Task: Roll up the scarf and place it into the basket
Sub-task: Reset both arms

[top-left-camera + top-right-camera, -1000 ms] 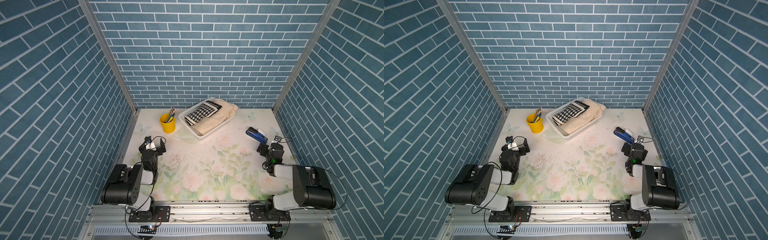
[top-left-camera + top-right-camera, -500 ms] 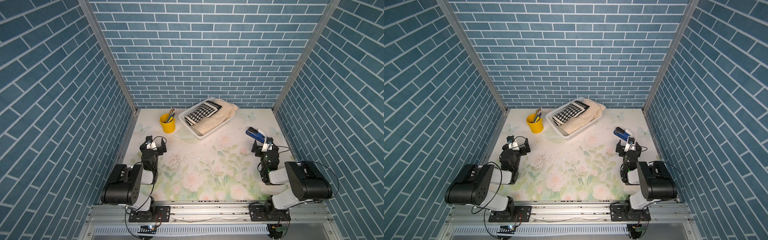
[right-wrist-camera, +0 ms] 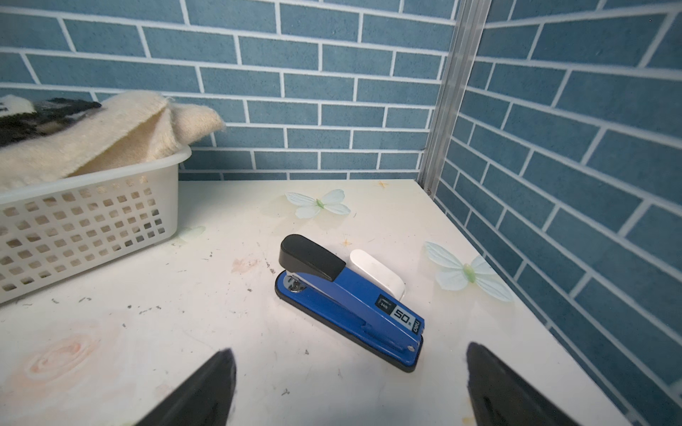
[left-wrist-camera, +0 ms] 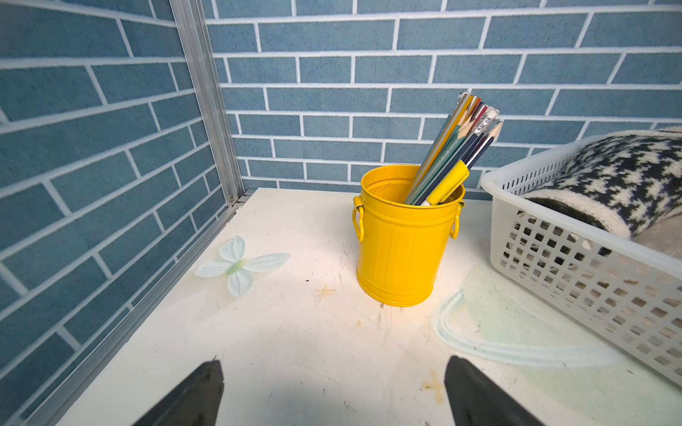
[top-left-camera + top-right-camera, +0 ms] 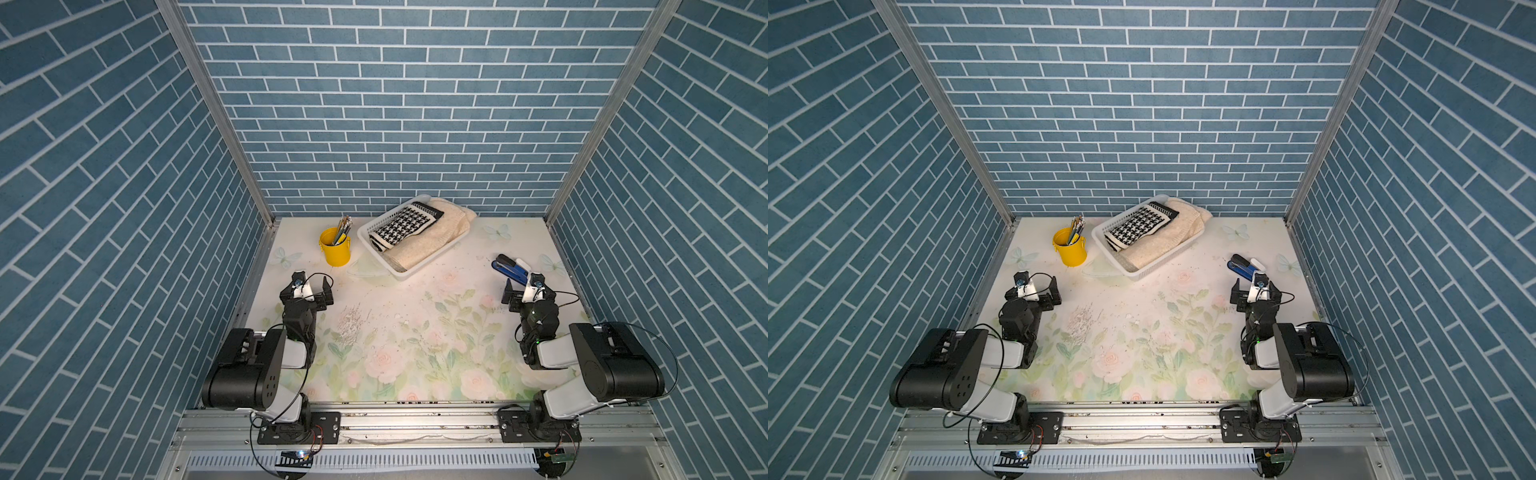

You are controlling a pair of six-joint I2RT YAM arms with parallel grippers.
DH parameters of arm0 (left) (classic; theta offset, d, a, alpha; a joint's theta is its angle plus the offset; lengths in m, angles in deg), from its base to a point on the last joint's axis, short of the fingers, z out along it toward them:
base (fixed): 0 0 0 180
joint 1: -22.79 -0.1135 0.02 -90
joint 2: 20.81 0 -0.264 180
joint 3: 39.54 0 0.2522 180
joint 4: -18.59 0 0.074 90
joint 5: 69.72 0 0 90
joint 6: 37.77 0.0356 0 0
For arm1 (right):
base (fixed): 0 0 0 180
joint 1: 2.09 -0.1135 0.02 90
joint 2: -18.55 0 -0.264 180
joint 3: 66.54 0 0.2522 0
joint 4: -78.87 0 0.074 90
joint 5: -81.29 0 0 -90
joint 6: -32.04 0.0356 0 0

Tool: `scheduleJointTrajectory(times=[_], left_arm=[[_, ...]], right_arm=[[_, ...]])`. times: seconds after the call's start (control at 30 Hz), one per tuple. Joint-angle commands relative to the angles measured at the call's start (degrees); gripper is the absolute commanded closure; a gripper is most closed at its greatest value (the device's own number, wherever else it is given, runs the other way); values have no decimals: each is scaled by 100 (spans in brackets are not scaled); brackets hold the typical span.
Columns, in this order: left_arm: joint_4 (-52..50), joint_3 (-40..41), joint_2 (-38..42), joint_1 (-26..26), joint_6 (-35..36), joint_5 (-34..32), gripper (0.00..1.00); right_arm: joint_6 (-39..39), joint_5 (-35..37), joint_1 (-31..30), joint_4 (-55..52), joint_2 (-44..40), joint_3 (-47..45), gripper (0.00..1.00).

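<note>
The white perforated basket (image 5: 420, 266) (image 5: 1154, 266) stands at the back of the table. In it lies a rolled black-and-white houndstooth scarf (image 5: 405, 226) (image 5: 1139, 224) (image 4: 627, 173) on top of a folded cream cloth (image 5: 434, 243) (image 3: 110, 125). My left gripper (image 5: 309, 286) (image 5: 1034, 287) (image 4: 332, 372) hovers low near the left edge, open and empty, facing the yellow bucket. My right gripper (image 5: 528, 287) (image 5: 1255, 289) (image 3: 348, 365) sits open and empty near the right edge, just short of the blue stapler. Both are well apart from the basket.
A yellow bucket (image 5: 336, 247) (image 4: 402, 236) of pencils stands left of the basket. A blue stapler (image 5: 510, 268) (image 3: 350, 298) with a small white block (image 3: 376, 273) beside it lies at the right. Blue brick walls close three sides.
The right arm has swung its elbow in and its gripper has shifted slightly left and toward the stapler. The left gripper has barely moved. Both stay open.
</note>
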Motion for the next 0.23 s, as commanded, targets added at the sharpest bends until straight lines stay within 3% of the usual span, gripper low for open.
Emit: scheduleJointTrajectory(times=[0.0,0.2], left_arm=[[3,-76,0,-33,48,33,0],[3,-70,5,-35,48,38,0]], right_arm=[[-47,-288,83,12,26,79,1],[-78,-267,48,275,-14,-77,0]])
